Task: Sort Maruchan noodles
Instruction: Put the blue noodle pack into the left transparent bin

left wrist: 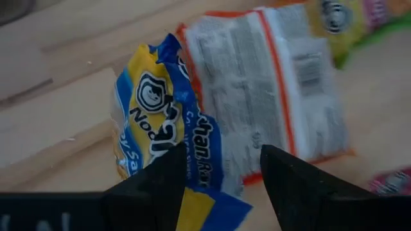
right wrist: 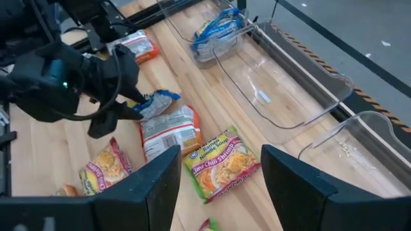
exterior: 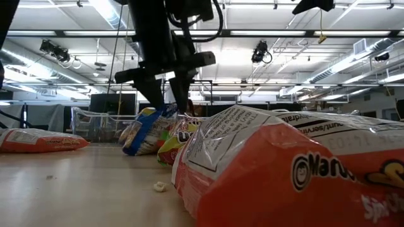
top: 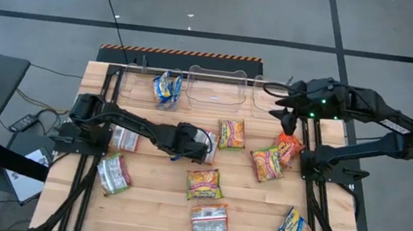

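Observation:
Several Maruchan packets lie scattered on the wooden table. My left gripper point(top: 207, 145) point(left wrist: 221, 186) is at mid-table, part open over a crumpled blue-yellow packet point(left wrist: 160, 122) point(right wrist: 156, 101) point(exterior: 146, 131). That packet lies beside an orange-edged packet point(left wrist: 270, 96) point(right wrist: 168, 131) lying printed white back up. My right gripper point(top: 288, 118) point(right wrist: 221, 186) hovers open and empty above the right side, over an orange packet point(top: 289, 147). Another blue-yellow packet point(top: 166, 87) point(right wrist: 218, 29) lies in the left clear bin. My left gripper holds its two fingers apart above the blue-yellow packet. It comes slanting down from the table's left. The packet is creased and tilted, and its lower part point(exterior: 134, 150) rests on the table.
Three clear bins point(top: 214, 89) stand in a row along the far edge. Loose packets: yellow-green point(top: 232, 133), pink-yellow point(top: 203, 184) point(top: 267, 162), white-backed point(top: 209, 220) point(top: 125, 139) point(top: 113, 173), blue-yellow point(top: 294, 230) near the right front corner.

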Robot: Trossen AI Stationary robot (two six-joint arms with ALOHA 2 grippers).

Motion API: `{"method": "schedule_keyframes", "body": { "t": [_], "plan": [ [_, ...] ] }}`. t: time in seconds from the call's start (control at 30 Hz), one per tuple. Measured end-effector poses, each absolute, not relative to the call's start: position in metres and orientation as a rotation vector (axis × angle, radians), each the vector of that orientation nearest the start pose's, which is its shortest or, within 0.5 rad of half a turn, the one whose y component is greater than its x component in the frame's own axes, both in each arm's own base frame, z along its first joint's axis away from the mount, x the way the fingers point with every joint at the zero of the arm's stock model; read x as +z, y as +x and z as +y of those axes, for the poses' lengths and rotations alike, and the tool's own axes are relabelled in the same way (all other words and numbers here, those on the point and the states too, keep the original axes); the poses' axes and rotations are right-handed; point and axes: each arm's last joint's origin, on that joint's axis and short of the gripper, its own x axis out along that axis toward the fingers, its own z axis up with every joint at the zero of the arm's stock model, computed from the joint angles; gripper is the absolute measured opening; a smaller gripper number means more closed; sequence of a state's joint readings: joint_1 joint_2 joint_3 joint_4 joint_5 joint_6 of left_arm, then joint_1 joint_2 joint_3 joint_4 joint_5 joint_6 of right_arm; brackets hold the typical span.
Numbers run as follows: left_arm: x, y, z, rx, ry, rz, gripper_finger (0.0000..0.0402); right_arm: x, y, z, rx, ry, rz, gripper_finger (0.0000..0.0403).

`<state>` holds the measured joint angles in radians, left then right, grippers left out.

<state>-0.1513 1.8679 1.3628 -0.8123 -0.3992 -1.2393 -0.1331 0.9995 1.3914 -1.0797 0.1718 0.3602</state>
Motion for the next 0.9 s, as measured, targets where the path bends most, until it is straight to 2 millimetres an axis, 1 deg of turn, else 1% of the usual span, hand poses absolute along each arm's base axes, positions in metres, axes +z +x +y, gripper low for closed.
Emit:
{"method": "schedule_keyframes", "body": {
  "t": [0.07, 0.2, 0.27, 0.33, 0.43, 0.63, 0.73, 0.9],
  "plan": [
    [0.201, 0.363, -0.045, 0.926, -0.716, 0.922, 0.0202, 0.412, 0.156, -0.026, -0.42, 0.339, 0.638, 0.022],
    [0.227, 0.362, -0.047, 0.939, -0.69, 0.933, 0.0201, 0.409, 0.163, -0.028, -0.439, 0.333, 0.657, 0.022],
    [0.233, 0.357, -0.048, 0.979, -0.653, 0.959, 0.0201, 0.408, 0.166, -0.028, -0.443, 0.331, 0.666, 0.022],
    [0.231, 0.354, -0.046, 1.026, -0.618, 0.979, 0.0201, 0.406, 0.169, -0.029, -0.446, 0.33, 0.678, 0.022],
    [0.226, 0.353, -0.043, 1.048, -0.611, 0.963, 0.0201, 0.404, 0.173, -0.029, -0.45, 0.331, 0.69, 0.022],
    [0.21, 0.36, -0.042, 1.009, -0.648, 0.891, 0.0201, 0.401, 0.178, -0.03, -0.451, 0.33, 0.707, 0.022],
    [0.204, 0.356, -0.041, 1.039, -0.612, 0.894, 0.0201, 0.401, 0.179, -0.03, -0.451, 0.33, 0.711, 0.022],
    [0.197, 0.353, -0.036, 1.068, -0.631, 0.895, 0.0201, 0.401, 0.179, -0.03, -0.45, 0.33, 0.71, 0.022]
  ]
}}
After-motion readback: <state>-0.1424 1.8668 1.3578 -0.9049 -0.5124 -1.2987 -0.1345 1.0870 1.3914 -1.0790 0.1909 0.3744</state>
